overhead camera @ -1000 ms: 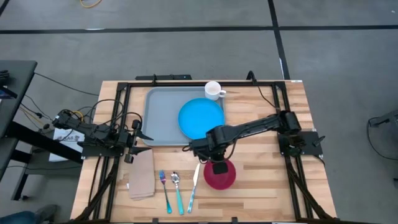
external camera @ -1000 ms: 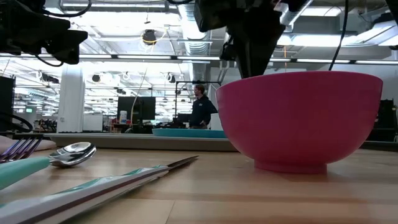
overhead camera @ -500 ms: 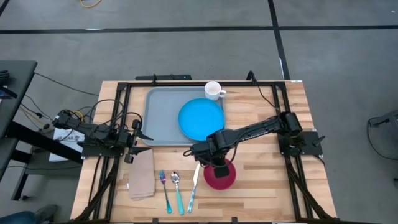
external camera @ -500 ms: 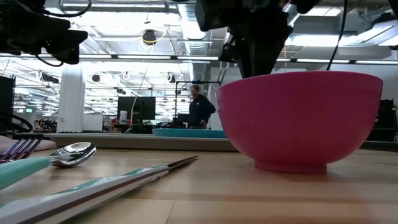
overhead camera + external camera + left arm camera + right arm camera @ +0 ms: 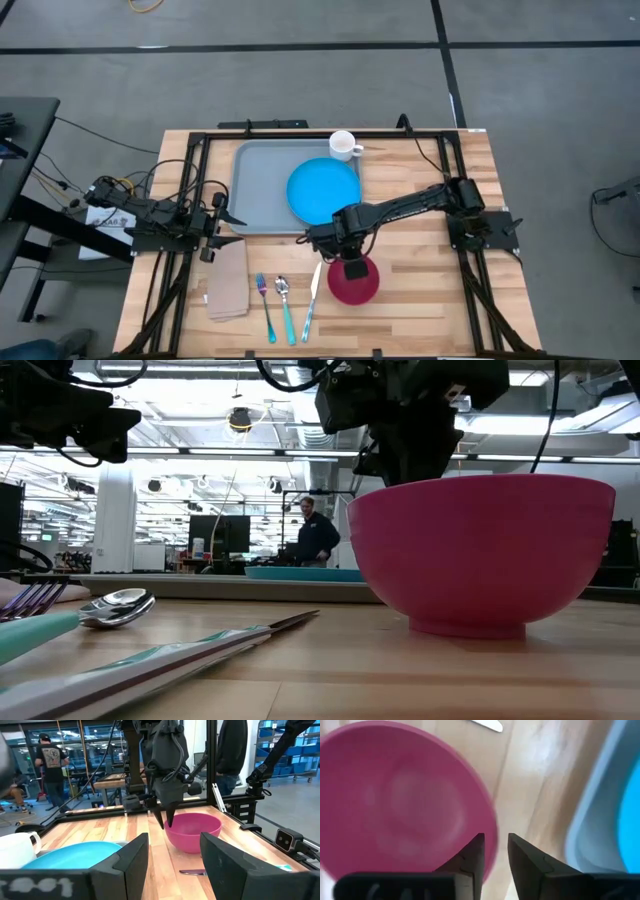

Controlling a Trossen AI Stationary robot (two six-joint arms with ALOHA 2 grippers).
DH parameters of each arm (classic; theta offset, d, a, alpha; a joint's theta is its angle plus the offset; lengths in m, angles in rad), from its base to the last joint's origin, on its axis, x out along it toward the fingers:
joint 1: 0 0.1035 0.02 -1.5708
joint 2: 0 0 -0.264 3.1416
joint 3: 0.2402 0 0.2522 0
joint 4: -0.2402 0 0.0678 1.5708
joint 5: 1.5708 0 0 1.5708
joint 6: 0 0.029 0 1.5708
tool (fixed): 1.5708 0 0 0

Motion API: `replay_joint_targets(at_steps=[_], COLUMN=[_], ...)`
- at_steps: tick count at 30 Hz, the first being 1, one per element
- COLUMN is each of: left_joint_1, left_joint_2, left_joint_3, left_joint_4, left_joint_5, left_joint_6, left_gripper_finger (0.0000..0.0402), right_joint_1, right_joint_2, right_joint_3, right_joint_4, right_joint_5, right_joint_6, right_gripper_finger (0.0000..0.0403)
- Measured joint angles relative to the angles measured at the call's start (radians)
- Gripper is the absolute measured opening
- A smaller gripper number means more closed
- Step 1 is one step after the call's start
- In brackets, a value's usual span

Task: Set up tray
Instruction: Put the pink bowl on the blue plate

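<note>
Up near the far side of the table (image 5: 420,290): the tray (image 5: 256,190), flat and grey, with the blue plate (image 5: 323,191) lying on its right part. In the tray's far right corner, a white cup (image 5: 343,146).

Close by the tray's near right corner: the right gripper (image 5: 350,262), hanging over the far edge of the pink bowl (image 5: 354,281). Fingers (image 5: 472,856) a little apart, with the bowl's rim between them, one inside the bowl and one just outside it.

Off to the left side of the table: the left gripper (image 5: 228,219), waiting beside the tray's near left corner, fingers (image 5: 131,862) wide apart and holding nothing.

Near the front edge, in a row from left to right: a tan napkin (image 5: 229,281), a fork (image 5: 265,305), a spoon (image 5: 285,306) and a knife (image 5: 311,297). Pink bowl just right of the knife.

Far back in the room, a person (image 5: 315,535) in dark clothes.
</note>
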Motion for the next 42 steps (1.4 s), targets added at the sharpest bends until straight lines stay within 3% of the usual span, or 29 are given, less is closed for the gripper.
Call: replay_joint_targets(at_steps=[15, 26, 36, 42], left_joint_1=[0.0, 0.0, 0.0, 0.0], left_joint_2=[0.0, 0.0, 0.0, 0.0], left_joint_3=[0.0, 0.0, 0.0, 0.0], left_joint_4=[0.0, 0.0, 0.0, 0.0], left_joint_5=[0.0, 0.0, 0.0, 0.0], left_joint_6=[-0.003, 0.0, -0.004, -0.004], left_gripper_finger=[0.0169, 0.0169, 0.0169, 0.0169], right_joint_1=[-0.001, -0.053, -0.245, -0.417], right_joint_2=[0.0, 0.0, 0.0, 0.0], right_joint_3=[-0.069, -0.003, 0.217, 0.234], right_joint_4=[0.043, 0.007, -0.012, -0.032], right_joint_5=[-0.027, -0.048, -0.053, -0.051], right_joint_6=[0.0, 0.001, 0.1, 0.16], right_gripper_finger=[0.0009, 0.0005, 0.0002, 0.0002])
